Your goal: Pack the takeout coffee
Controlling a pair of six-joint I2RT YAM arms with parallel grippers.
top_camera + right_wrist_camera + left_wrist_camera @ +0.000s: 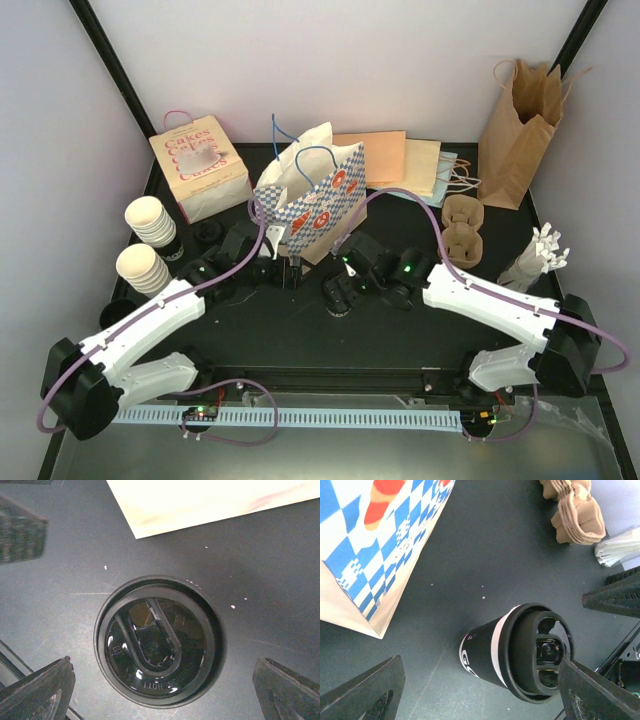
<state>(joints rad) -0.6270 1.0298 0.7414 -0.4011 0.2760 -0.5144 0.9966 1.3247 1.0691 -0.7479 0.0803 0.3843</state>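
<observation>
A black takeout coffee cup [485,655] with a white band and a black lid [157,642] stands upright on the dark table. My left gripper [481,661] is open and is above and to the left of it, still short of it; in its wrist view its right finger [600,695] overlaps the lid's rim and its left finger stands well clear. My right gripper [162,664] hangs straight above the lid, open wide, touching nothing. In the top view both grippers, left [285,272] and right [338,298], meet at the table's middle in front of the checked bag, and the cup is mostly hidden under them.
A blue-and-white checked paper bag [315,195] stands open just behind the grippers. Two stacks of cream ribbed cups [150,222] are at the left, by a "Cakes" box [198,165]. A cardboard cup carrier [463,228] and a brown paper bag [520,130] sit at the right.
</observation>
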